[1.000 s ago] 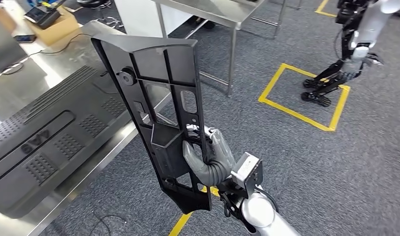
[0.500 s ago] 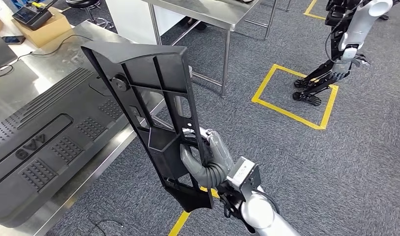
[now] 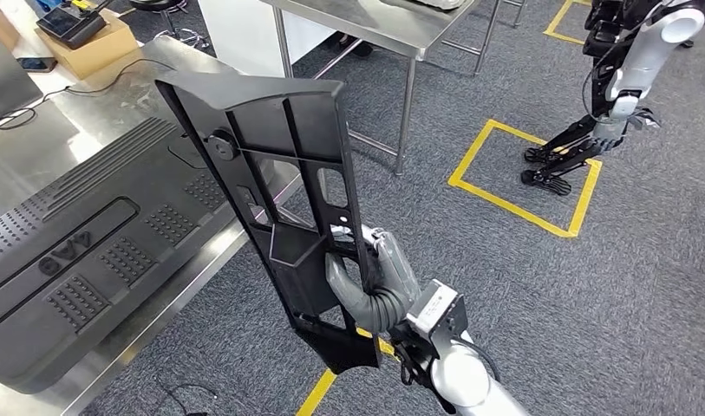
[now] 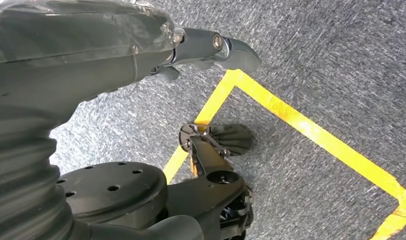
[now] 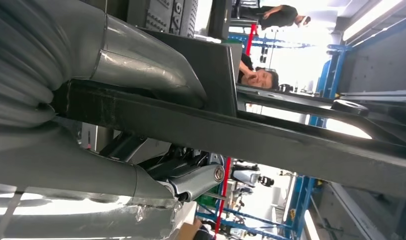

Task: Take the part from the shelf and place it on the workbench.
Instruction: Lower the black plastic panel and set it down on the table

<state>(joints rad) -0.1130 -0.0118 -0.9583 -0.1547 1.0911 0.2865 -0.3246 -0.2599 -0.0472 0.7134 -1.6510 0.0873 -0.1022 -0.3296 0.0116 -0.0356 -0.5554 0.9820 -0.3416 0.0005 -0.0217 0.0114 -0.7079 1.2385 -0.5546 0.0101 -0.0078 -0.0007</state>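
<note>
- Head view: my right hand is wrapped around the lower section of the part, a long flat black plastic frame with ribs, rectangular cut-outs and a round boss near its upper end.
- The part stands nearly upright in the air, tilted a little, just beside the edge of the workbench and not touching it.
- The workbench is shiny steel; a large black panel with raised dot patches and ridges lies flat on it, close to the part's near side.
- Beyond the part on the workbench sits a cardboard box. Past the part stands a second steel table on grey carpet.
- Well apart from the part, another robot's arm hangs over a yellow tape square.
- Left wrist view: my left hand hangs over the carpet and yellow tape; fingers extended, holding nothing.
- Right wrist view: my right hand's fingers clamp a black bar of the part. A person stands behind the part, among blue racking.
</note>
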